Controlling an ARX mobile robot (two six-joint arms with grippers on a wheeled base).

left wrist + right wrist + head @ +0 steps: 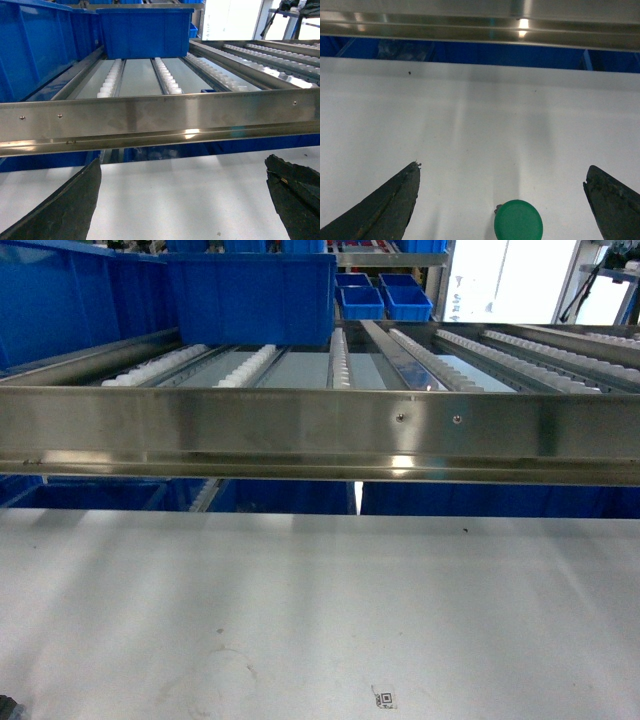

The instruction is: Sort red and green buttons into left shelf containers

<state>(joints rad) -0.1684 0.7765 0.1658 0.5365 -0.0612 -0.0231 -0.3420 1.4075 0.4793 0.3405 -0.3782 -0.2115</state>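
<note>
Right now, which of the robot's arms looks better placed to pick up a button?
The right. Its open gripper has a green button lying on the white table between its fingers. The left gripper is open too, but its view shows only bare table and the blue containers on the shelf.

I see one green button (518,220) on the white bench (320,620), near its front edge. I see no red ones. On the shelf I count three big blue containers (250,295), and two small blue bins (384,300) sit far back behind them.
</note>
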